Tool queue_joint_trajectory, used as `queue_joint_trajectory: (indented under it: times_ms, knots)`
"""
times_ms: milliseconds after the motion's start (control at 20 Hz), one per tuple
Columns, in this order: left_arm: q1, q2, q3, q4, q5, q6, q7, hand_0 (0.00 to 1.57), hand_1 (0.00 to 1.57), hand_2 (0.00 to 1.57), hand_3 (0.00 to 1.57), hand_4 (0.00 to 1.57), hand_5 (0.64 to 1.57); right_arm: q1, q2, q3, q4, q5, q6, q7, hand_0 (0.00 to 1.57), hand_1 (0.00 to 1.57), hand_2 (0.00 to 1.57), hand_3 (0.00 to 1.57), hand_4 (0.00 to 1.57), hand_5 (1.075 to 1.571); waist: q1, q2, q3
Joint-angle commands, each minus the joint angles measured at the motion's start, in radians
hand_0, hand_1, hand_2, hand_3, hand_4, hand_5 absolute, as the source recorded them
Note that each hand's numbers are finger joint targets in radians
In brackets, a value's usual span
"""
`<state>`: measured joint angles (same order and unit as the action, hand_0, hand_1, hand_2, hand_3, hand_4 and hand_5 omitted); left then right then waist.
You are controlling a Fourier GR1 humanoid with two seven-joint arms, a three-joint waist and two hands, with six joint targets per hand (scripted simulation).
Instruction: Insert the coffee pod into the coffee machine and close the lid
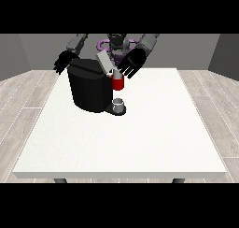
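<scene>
On the table [140, 143], the coffee machine's [91, 89] lid [104, 61] tilts up.

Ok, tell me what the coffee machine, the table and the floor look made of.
Coffee machine: probably plastic, plain black with a dull sheen; its raised lid is lighter grey, possibly metal or plastic.
Table: white, matte, faintly speckled top, perhaps laminate or stone-look; hard to say.
Floor: pale grey-brown planks with visible seams, so wood or wood-look.

text: none readable | labels: none | brands: none | numbers: none | signs: none
</scene>
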<state>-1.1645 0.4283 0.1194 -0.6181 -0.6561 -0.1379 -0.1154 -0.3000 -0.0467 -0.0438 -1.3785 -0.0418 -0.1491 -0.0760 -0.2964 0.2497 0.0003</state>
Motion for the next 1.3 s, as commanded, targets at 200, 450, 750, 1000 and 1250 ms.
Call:
queue_joint_trajectory:
  times_ms: [200,450,750,1000,1250]
  knots:
    - [-0.005,-0.055,-0.021,-0.007,-0.013,-0.014,0.038,1.22,1.22,1.27,1.17,0.48,1.571,-0.004,0.015,-0.021,0.070,0.013,-0.037,-0.032,0.00,0.00,0.00,0.00,0.36,1.571,0.042,0.005,0.0002]
    - [-0.034,0.032,0.015,0.029,-0.010,-0.033,0.001,1.16,1.16,1.19,1.06,0.46,1.571,-0.039,0.024,0.005,-0.014,0.014,-0.042,0.006,0.00,0.00,0.00,0.00,0.40,1.571,-0.011,0.045,-0.0003]
    - [-0.006,-0.056,-0.031,-0.009,-0.048,0.017,0.033,1.09,1.09,1.13,0.96,0.40,1.571,-0.044,0.017,-0.011,0.033,0.008,-0.037,0.001,0.00,0.00,0.00,0.00,0.48,1.571,0.023,0.002,0.0001]
    - [0.023,0.014,-0.004,0.006,-0.032,-0.020,-0.042,1.05,1.05,1.12,0.96,0.36,1.571,-0.019,-0.022,-0.037,0.012,-0.011,-0.007,-0.008,0.00,0.00,0.00,0.00,0.47,1.571,0.027,0.012,-0.0003]
    - [0.016,0.020,-0.024,0.007,-0.056,-0.022,-0.077,0.91,0.91,1.02,0.86,0.36,1.571,-0.037,0.014,-0.003,-0.004,0.019,-0.055,0.046,0.00,0.00,0.00,0.00,0.42,1.571,0.033,0.012,-0.0005]
